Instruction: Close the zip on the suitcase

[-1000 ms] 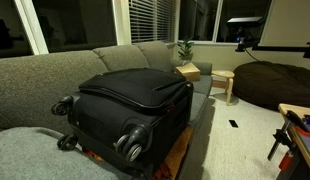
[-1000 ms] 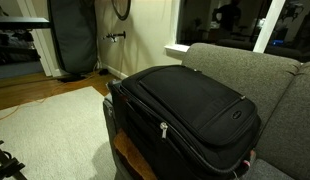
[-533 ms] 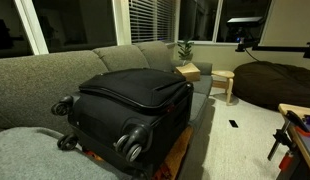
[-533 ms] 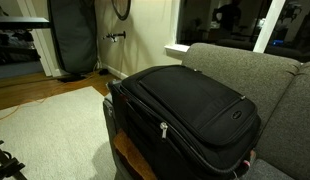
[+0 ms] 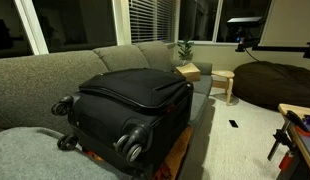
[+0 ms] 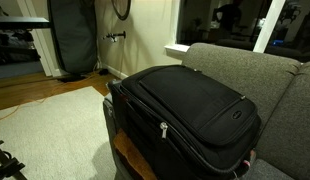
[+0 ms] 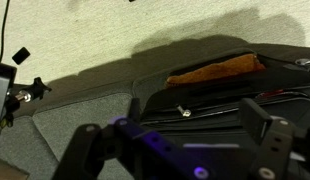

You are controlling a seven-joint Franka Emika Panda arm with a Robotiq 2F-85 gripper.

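Grey sofa [image 5: 55,70], blinded windows [image 5: 150,22]

The large black soft-sided fabric suitcase [image 5: 135,100] lies flat on its back just beyond the jaws, wheels sideways, its thin dark zip [image 6: 162,128] ringing the lid edge, silvery pull visible.

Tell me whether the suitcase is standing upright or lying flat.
Lying flat. In both exterior views the suitcase has its broad side facing up, and its wheels point sideways, not down.
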